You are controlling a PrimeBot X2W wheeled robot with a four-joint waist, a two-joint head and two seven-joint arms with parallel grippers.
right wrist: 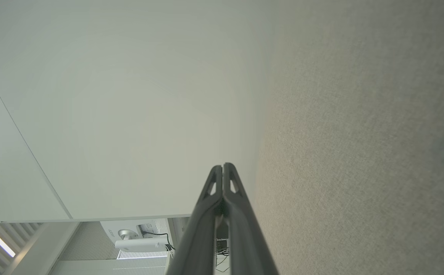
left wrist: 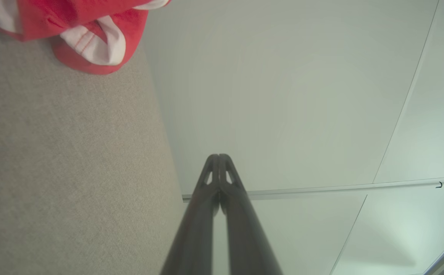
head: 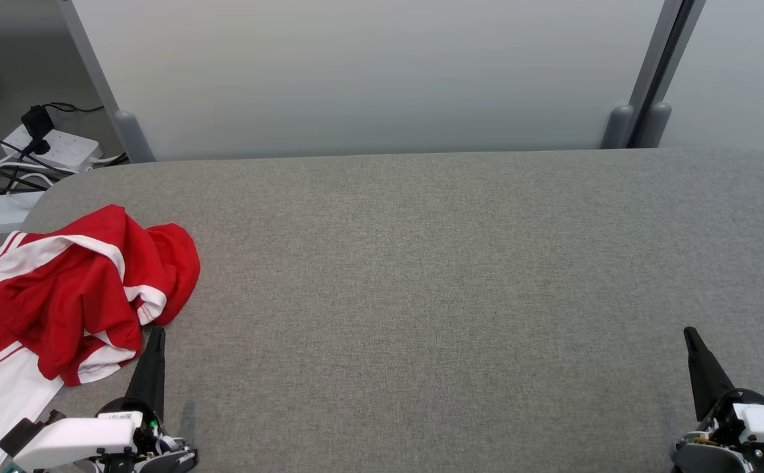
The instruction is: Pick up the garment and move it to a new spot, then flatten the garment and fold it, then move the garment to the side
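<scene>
My left gripper (head: 157, 332) sits at the lower left of the head view, its two dark fingers pressed together with nothing between them; the left wrist view shows the tips meeting. My right gripper (head: 689, 332) is at the lower right, likewise closed and empty, tips touching. Both point away from me over the grey fabric surface (head: 421, 276).

The garment (head: 73, 289) — red with white bands and a white panel — lies crumpled in a heap at the left end of the surface, reaching the left edge of the head view. My left fingertips are just beside its near-right hem; I cannot tell whether they touch it. My right gripper is well apart from it, across the surface.

A pale partition panel (head: 368, 72) stands along the far edge. Beyond the far-left corner lies a white power strip (head: 60, 148) with dark cables plugged in.
</scene>
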